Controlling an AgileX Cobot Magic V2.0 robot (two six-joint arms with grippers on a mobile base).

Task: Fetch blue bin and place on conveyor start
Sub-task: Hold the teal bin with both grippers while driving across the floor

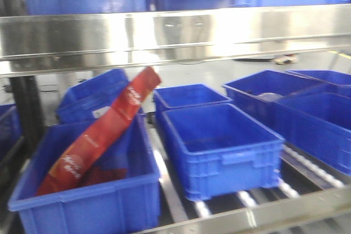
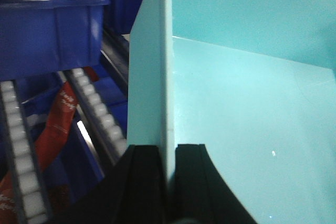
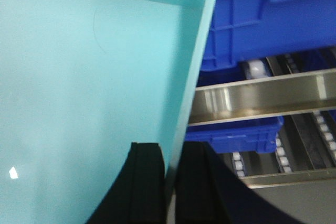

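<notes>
- Two sets of black jaws hold the blue bin (image 2: 252,119). The left jaws straddle one of its thin walls, one finger inside and one outside, pinching it.
- The right jaws clamp another wall of the bin (image 3: 89,77) in the same way, with the wall edge running up between them.
- The bin hangs tilted above the roller shelf (image 2: 97,108), clear of the racks below.
- Counted: one pale turquoise bin, one red packet (image 1: 104,130), and at least seven dark blue bins (image 1: 219,146) on the lower shelf.
- Only the wrist views show the turquoise bin and the jaws.
- The front and left wrist views show the packet leaning tilted in the front-left dark bin, under the steel shelf rail (image 1: 175,36).
</notes>
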